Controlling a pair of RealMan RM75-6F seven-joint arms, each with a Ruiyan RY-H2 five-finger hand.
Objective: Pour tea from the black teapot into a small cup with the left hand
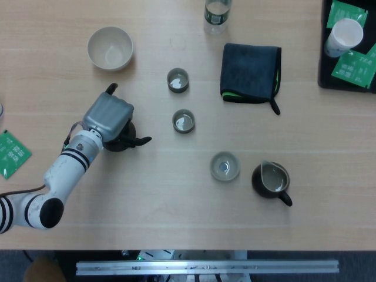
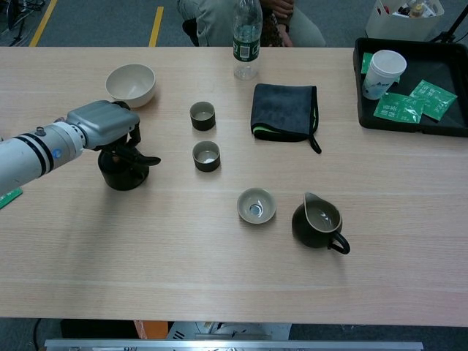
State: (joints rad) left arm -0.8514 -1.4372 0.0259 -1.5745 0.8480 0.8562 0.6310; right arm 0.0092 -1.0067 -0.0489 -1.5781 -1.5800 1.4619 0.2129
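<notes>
Chest view shows the grey left hand (image 2: 110, 126) atop the squat black ceramic teapot (image 2: 124, 170), fingers wrapped around it, apparently for lifting toward the small dark cup (image 2: 206, 156) beside it.

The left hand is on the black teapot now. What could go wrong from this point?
The left hand covers the black teapot from above, so its hold cannot be judged; the pot might slip when lifted. The nearest small cup has a narrow mouth, so tea may spill on the table. A second small cup stands close behind and could be bumped.
</notes>
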